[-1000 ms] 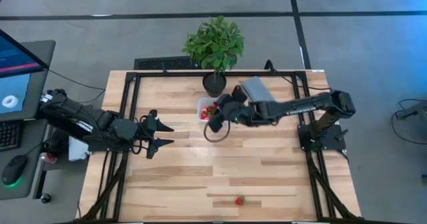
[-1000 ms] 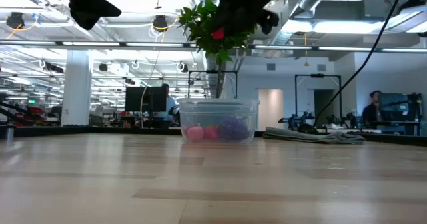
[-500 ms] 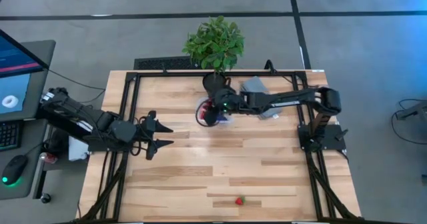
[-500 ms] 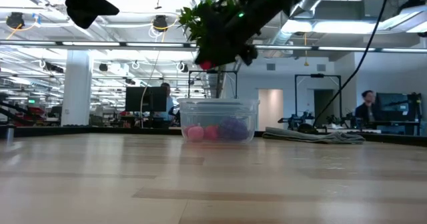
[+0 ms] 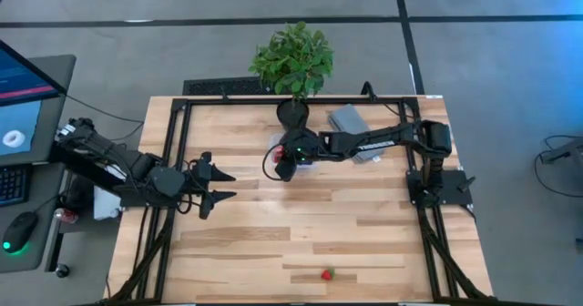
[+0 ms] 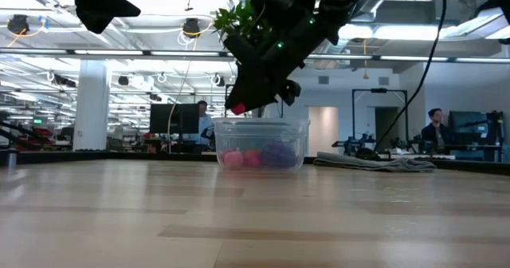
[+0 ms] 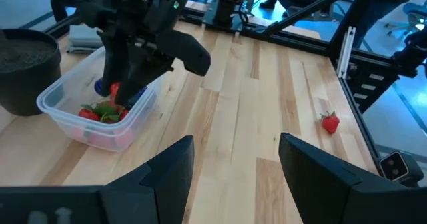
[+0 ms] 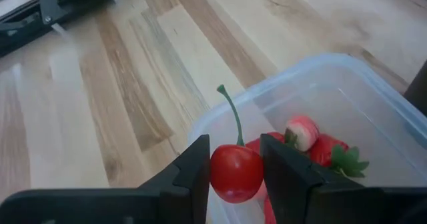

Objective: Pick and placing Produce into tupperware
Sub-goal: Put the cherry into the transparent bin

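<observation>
Change: the right end effector (image 8: pixel 237 174) has moved down over the last second and now hangs just over the near rim of the small clear plastic tub (image 8: pixel 333 84), lower than before.
Grip: its fingers are clamped on a round red toy cherry with a green stem (image 8: pixel 237 171).
Meaning: judged ready for release; the cherry sits above the rim edge, so a little more reach inward seems wise.
Tub contents: strawberries (image 7: pixel 100 112), pink pieces (image 6: pixel 233 158), a purple bunch (image 6: pixel 277 152).
Left end effector (image 7: pixel 233 164): fingers apart, waiting over the worktop's left side, unchanged.
Remaining: one red strawberry (image 5: pixel 327 274) lies alone near the front edge.
Around: black plant pot (image 5: pixel 293 112) just behind the tub, folded grey cloth (image 5: pixel 351 121) beside it; neither blocks the drop.
</observation>
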